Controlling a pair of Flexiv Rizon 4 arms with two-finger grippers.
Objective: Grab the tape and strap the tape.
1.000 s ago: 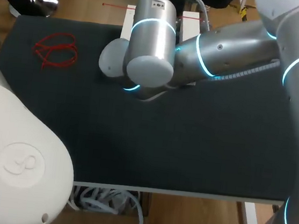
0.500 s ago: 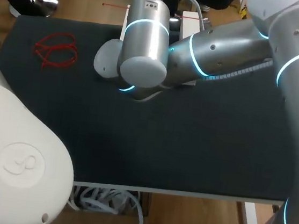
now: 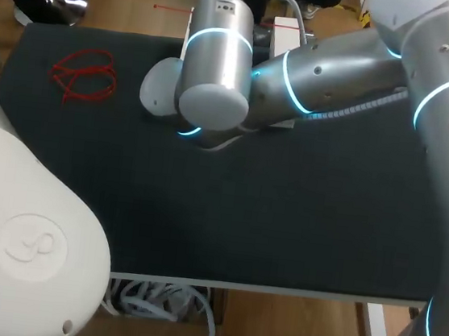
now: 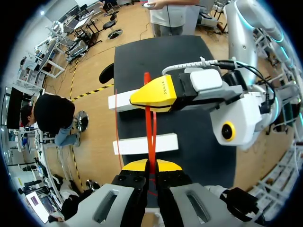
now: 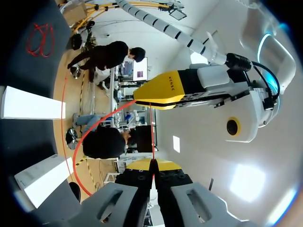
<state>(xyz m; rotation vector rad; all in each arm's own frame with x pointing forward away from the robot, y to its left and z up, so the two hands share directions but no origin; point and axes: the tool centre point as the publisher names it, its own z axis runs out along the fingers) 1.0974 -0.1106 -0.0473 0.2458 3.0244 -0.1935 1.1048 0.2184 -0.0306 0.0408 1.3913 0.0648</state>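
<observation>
Right arm (image 3: 324, 74) leftward, tape (image 4: 150, 124) part-hidden.

Robotics lab, bench set-up for manipulation trials. What shows it: a big silver-grey robot arm w/ glowing cyan joint rings (image 3: 324, 74) hangs over a table covered w/ a flat black mat (image 3: 284, 215). The L gripper (image 4: 151, 164) and R gripper (image 5: 152, 163), both w/ yellow tips, are at about right angles to each other. Each pinches the same thin red plastic tape (image 4: 150, 127), stretched btwn them. Two plain white rectangular blocks (image 4: 137, 144) lie ahead of the L gripper, the tape crossing over both. A loose coil of red tape (image 3: 83, 75) lies on the mat, well apart from both grippers.
</observation>
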